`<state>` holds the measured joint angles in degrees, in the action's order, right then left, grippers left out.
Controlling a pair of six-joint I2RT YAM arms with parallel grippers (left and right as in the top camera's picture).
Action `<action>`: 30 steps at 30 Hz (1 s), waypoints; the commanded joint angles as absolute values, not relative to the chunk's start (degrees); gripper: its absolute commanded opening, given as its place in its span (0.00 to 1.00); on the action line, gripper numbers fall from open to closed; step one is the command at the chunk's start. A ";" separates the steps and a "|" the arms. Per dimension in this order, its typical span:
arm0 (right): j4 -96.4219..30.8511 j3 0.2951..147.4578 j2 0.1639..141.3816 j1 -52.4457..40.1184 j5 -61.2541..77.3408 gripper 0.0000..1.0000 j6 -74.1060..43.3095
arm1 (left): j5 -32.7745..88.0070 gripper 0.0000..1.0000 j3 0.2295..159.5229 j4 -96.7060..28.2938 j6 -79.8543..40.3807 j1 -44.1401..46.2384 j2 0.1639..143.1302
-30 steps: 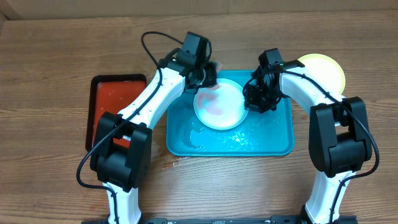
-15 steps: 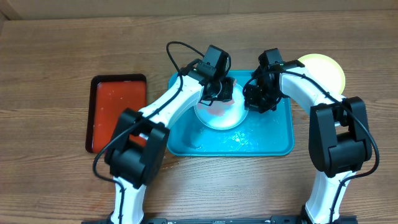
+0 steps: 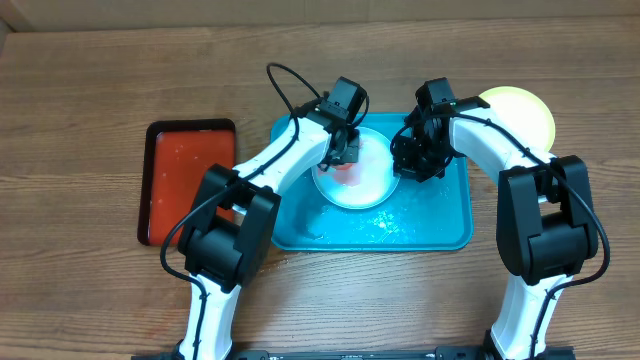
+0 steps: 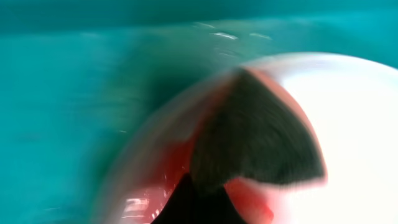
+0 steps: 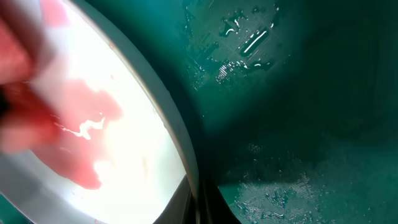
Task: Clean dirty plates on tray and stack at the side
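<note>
A wide wooden table [image 3: 100,80] fills the overhead view, with two white robot arms reaching in from the near edge. At its centre sits the tray [image 3: 440,235], a large turquoise rectangle with rounded corners, its floor wet and beaded with droplets [image 5: 249,43]. To the left, apart from it, lies a smaller red tray [image 3: 190,180] with a black rim.

One round plate [image 3: 372,188] lies inside the turquoise tray, in the upper middle part, pale in the centre with a pale rim. A second plate, the yellow-green plate [image 3: 530,115], rests on the bare table just beyond the tray's upper right corner, partly hidden by the right arm.

The left gripper [image 3: 347,160] hangs low over the upper left part of the plate in the tray. Its fingers are together; its wrist view is blurred, showing only a dark wedge [image 4: 255,137] against red and white, so I cannot tell whether anything is pinched there. The right gripper [image 3: 408,165] sits at that plate's right edge, fingers closed on the rim.

A red smear [image 5: 81,149] spreads across the plate's pale centre
</note>
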<state>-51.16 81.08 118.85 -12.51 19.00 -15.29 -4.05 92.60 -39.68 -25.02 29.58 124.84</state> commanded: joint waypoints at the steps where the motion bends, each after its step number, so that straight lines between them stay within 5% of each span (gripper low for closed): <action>1: -51.51 80.58 119.66 -12.58 16.10 0.04 -14.59 | -19.75 0.04 95.50 -41.60 -21.08 27.24 122.54; 13: -56.82 89.65 116.51 -14.35 9.67 0.04 -8.69 | -14.76 0.04 100.62 -45.89 -22.87 20.29 109.36; 30: -54.33 98.32 108.49 -38.76 -63.68 0.04 7.77 | -5.26 0.04 97.43 -61.60 -22.92 -1.56 107.57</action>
<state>-55.53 96.88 109.91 -36.16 -44.60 0.84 -7.16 98.39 -61.30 -22.50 -0.30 107.44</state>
